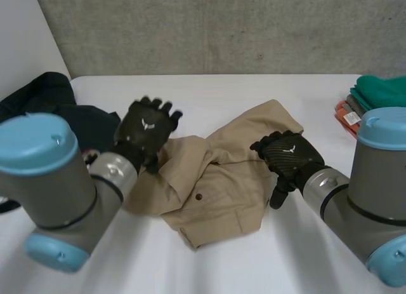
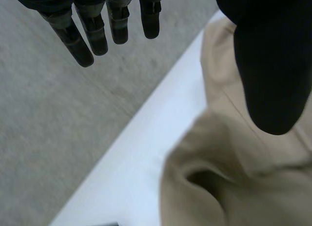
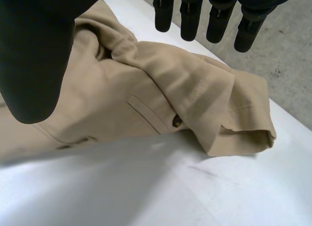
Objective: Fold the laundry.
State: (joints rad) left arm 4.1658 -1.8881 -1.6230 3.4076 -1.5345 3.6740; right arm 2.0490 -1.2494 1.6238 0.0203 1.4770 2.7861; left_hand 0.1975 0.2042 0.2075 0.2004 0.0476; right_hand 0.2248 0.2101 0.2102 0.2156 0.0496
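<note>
Fingers (image 2: 95,35) of left hand (image 1: 144,132) and right hand (image 1: 288,155) straight and empty above crumpled tan garment (image 1: 219,186)

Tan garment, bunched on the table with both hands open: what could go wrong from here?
The tan garment lies crumpled, one flap doubled over near the button; folding it unflattened would likely trap creases. The right hand, open near that flap, may pinch just the top layer. The left hand is close to the dark clothes and could snag them.
</note>
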